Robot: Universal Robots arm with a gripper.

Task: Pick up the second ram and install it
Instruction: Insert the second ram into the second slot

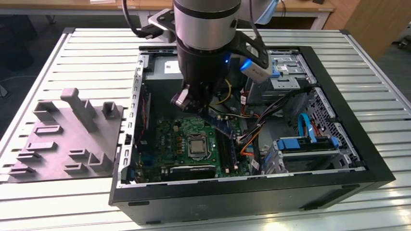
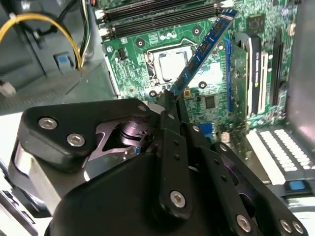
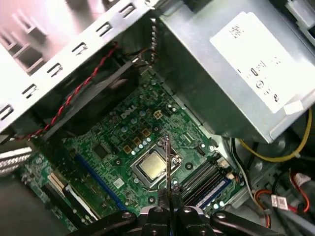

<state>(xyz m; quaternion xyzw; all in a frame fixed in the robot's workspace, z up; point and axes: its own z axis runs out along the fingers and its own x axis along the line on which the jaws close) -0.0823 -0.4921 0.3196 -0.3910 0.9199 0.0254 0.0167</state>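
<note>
Exterior view high, looking down into open computer case (image 1: 244,195); both wrist views close above same motherboard (image 2: 133,49) (image 3: 118,130).

The second ram (image 2: 203,51) hangs above the motherboard (image 2: 132,52) inside the computer case (image 1: 257,198).

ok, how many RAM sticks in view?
2. The second ram is clamped in the gripper over the motherboard; another stick looks seated near the board's edge. More may be hidden.
</note>
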